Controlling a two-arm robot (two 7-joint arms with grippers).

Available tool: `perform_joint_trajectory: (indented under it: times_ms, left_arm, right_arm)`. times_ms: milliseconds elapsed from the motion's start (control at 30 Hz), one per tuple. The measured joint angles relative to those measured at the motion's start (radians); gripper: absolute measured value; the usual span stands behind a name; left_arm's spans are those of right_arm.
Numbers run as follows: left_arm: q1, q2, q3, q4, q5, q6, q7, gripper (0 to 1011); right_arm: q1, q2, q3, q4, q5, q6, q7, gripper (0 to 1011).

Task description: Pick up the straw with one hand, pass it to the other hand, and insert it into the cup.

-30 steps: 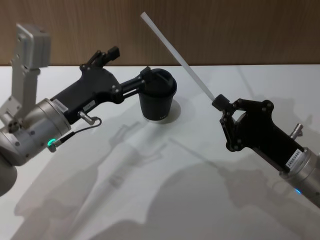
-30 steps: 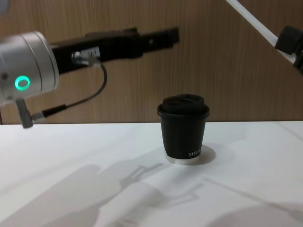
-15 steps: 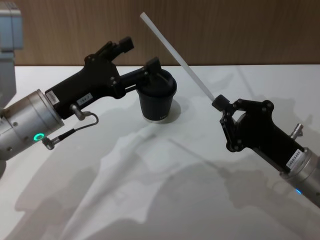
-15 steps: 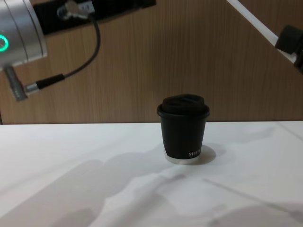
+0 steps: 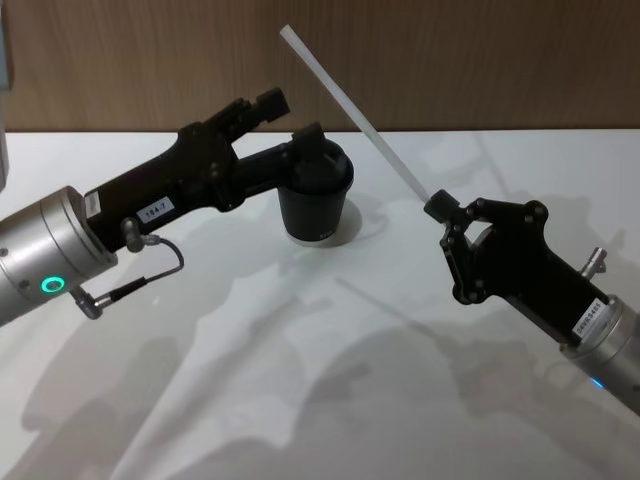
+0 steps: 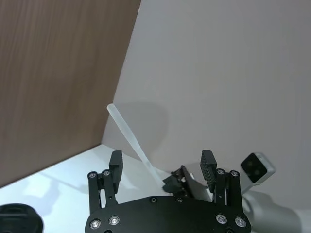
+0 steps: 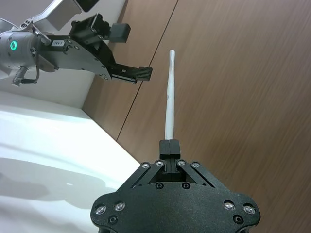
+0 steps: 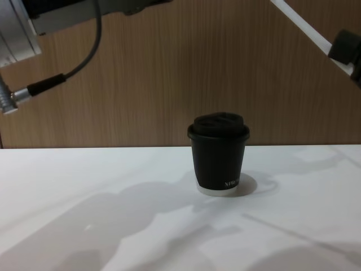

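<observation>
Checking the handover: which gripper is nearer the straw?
Right. The right gripper is shut on the straw's lower end; the left gripper, fingers open, hangs apart to its left, higher than the cup.

A white bench (image 5: 330,400) is seen, crossed by soft grey shadows. One black lidded cup (image 5: 317,214) is stood upright on it (its white bottom rim touching the surface), set toward the far edge, near the middle.
</observation>
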Motion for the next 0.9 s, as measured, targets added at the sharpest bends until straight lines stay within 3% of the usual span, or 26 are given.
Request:
perform_joint_trajectory:
  times_ms: [433, 900]
  left_arm:
    - [0.013, -0.037, 0.001, 0.017, -0.110, 0.048, 0.036, 1003]
    - [-0.010, -0.101, 0.036, 0.066, -0.167, 0.066, 0.092, 1003]
  right_arm:
    - [0.000, 0.000, 0.000, 0.000, 0.000, 0.000, 0.001, 0]
    - [0.000, 0.000, 0.000, 0.000, 0.000, 0.000, 0.000, 0]
